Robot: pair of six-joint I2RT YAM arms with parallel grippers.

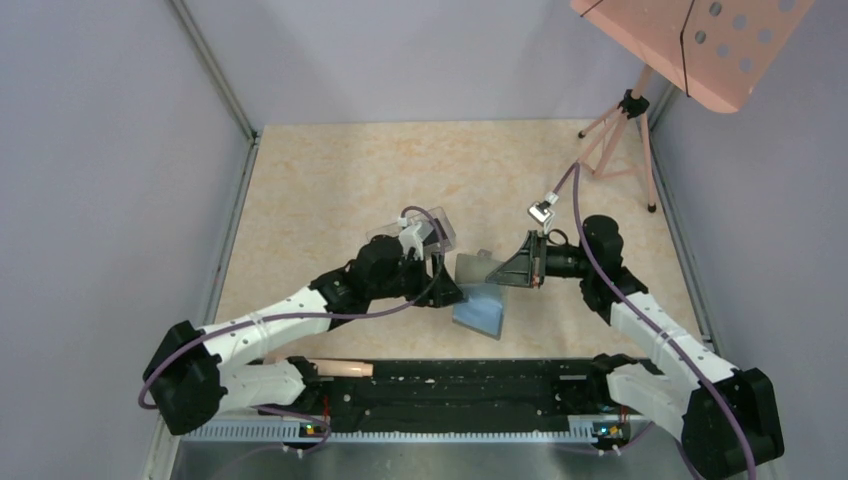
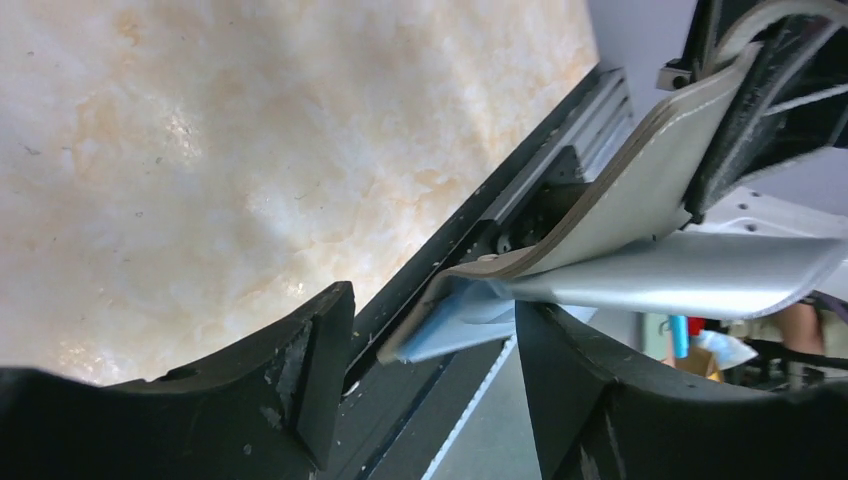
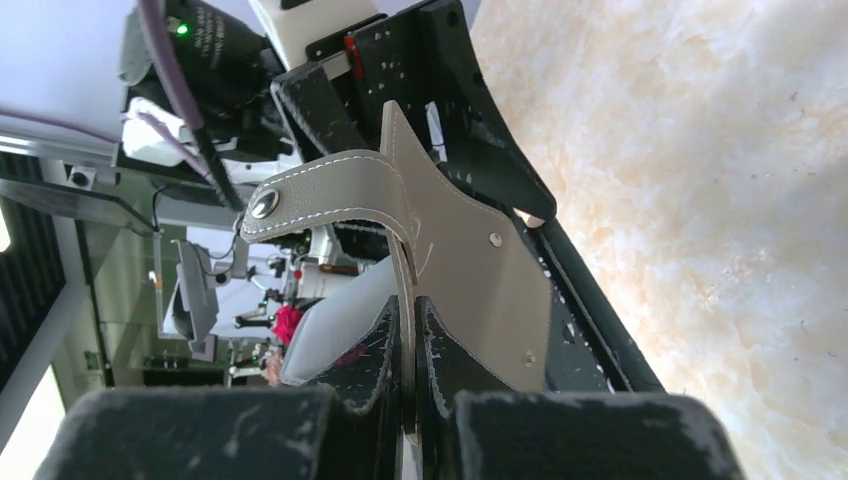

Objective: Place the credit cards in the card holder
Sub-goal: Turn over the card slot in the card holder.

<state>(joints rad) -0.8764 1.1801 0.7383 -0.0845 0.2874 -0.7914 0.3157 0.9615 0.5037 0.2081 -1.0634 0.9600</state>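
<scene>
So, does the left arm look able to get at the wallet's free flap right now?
Probably yes. The left tool is open, and the free edge of the wallet sits between its fingers with nothing in the way. The right tool, shut on the other flap, holds it up.

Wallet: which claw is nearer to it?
Right. The right claw is shut on the gray flap of the wallet. The left claw is open, with the wallet's blue-lined edge sitting between its fingers, not gripped.
</scene>
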